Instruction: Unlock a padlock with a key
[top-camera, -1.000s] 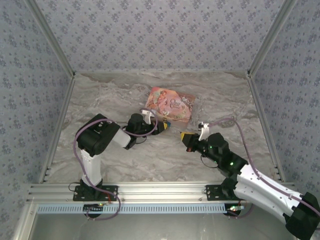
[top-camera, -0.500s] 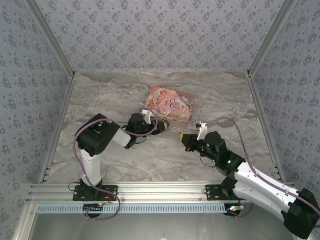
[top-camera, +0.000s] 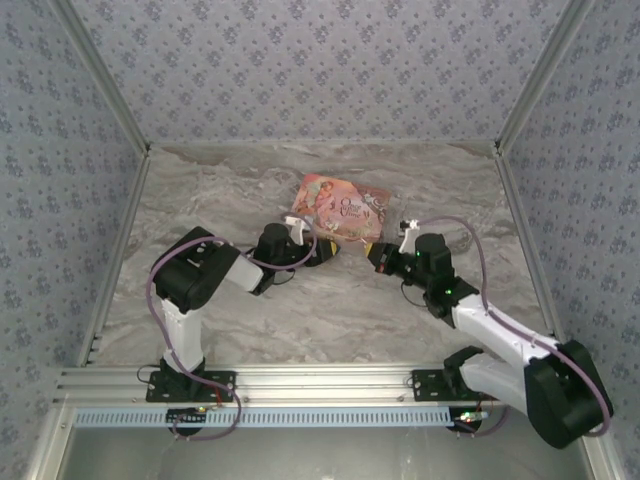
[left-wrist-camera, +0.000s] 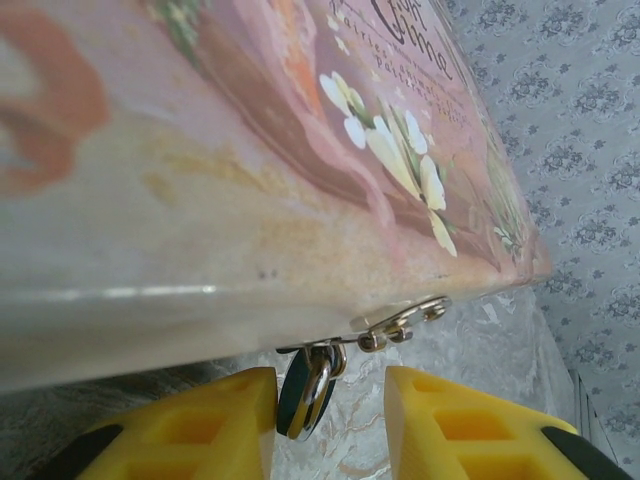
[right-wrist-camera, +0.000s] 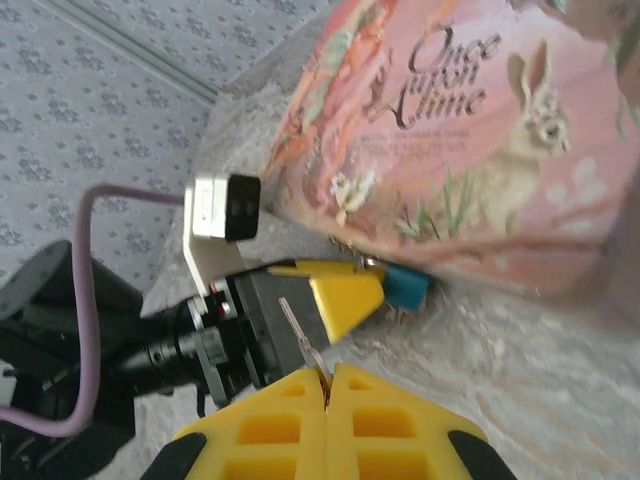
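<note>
The padlock, a tiny blue body with a silvery shackle, hangs from the metal hasp at the pink box's lower edge. My left gripper is open around it. The lock's body rests against the left finger, with a clear gap to the other finger. In the right wrist view the blue padlock sits beside the left gripper's yellow fingers. My right gripper is shut on a thin silvery key, whose blade points at the left gripper's body, short of the lock.
The pink illustrated box lies at the middle back of the marbled table. Both grippers meet just in front of it, the left gripper and the right gripper. Patterned walls enclose three sides.
My left jaws have opened off the padlock. The right arm has carried the key away from the near edge, up toward the box and the lock.
</note>
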